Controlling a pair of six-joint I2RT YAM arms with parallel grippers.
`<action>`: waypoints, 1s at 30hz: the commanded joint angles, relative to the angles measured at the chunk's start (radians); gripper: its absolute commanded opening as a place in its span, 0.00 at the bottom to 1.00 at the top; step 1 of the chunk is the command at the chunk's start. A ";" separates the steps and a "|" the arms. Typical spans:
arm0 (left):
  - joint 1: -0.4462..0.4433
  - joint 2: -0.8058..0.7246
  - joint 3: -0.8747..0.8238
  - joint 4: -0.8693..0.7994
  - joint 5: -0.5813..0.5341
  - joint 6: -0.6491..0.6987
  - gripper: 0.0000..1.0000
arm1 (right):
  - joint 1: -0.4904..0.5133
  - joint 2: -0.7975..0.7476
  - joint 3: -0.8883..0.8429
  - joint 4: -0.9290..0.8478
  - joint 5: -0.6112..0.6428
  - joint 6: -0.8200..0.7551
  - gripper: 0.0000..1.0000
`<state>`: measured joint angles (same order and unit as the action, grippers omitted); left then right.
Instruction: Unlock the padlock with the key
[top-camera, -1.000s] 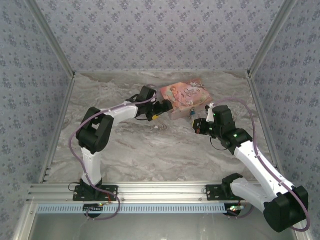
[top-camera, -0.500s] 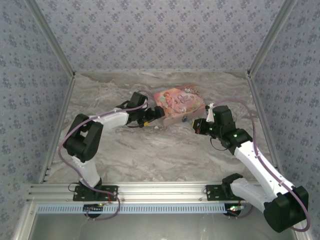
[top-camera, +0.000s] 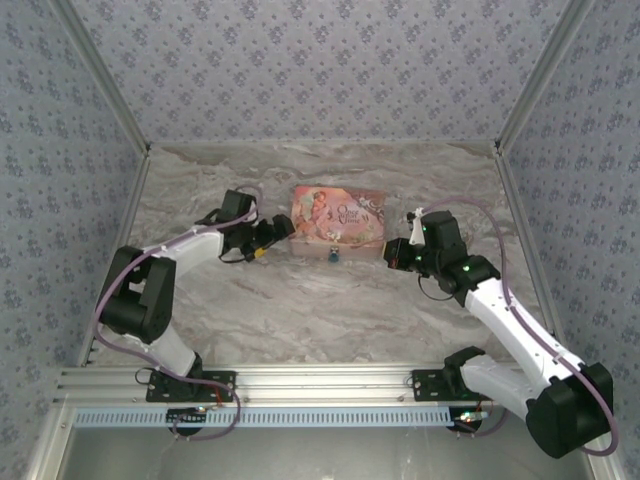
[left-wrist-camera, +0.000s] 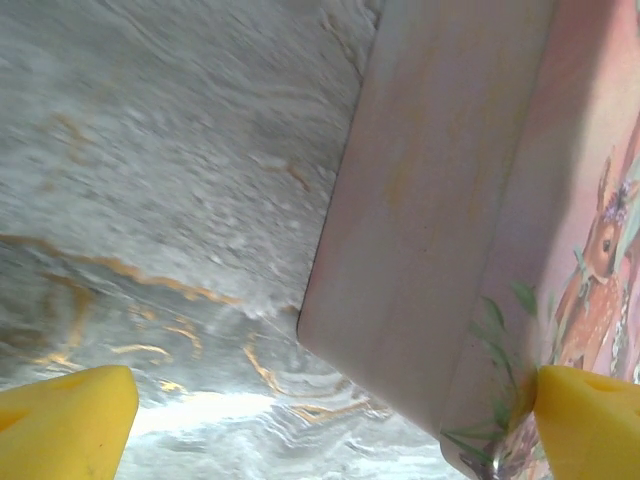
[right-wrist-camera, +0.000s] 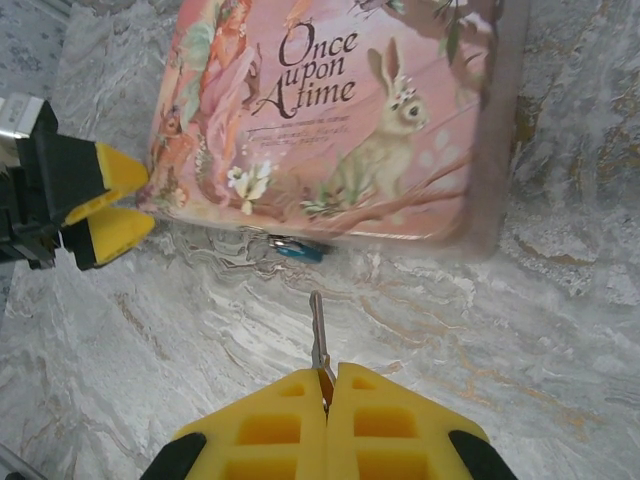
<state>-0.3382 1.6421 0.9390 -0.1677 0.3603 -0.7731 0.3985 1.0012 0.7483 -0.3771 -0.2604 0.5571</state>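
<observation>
open table (top-camera: 300, 310) is left before pink box (top-camera: 338, 212) | tiny blue padlock (right-wrist-camera: 297, 249) is tucked at its near edge | key (right-wrist-camera: 317, 330) is pinched by right gripper (right-wrist-camera: 326, 378) | left gripper (left-wrist-camera: 330, 425) is spread wide about box corner

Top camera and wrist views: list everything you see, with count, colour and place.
table: one, grey marbled, under everything
walls: three, patterned grey-blue, around the table
box: one, pink illustrated, flat at the table's far middle
padlock: one, blue, at the box's near edge
key: one, silvery, just near of the padlock, tip toward it
left gripper: one, yellow fingers, open at the box's left end
right gripper: one, yellow fingers, shut on the key
</observation>
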 joint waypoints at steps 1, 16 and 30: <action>0.041 0.014 -0.002 -0.167 -0.101 0.055 0.99 | 0.016 0.021 0.010 0.021 -0.020 0.007 0.00; -0.070 -0.369 -0.200 0.056 -0.082 0.262 0.99 | 0.049 0.131 -0.013 0.218 -0.113 0.055 0.00; -0.173 -0.288 -0.301 0.289 0.059 0.287 0.99 | -0.013 0.308 -0.047 0.438 -0.230 0.054 0.00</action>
<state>-0.4889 1.3296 0.6567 0.0013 0.3767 -0.4976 0.4004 1.2858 0.7109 -0.0097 -0.4416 0.6056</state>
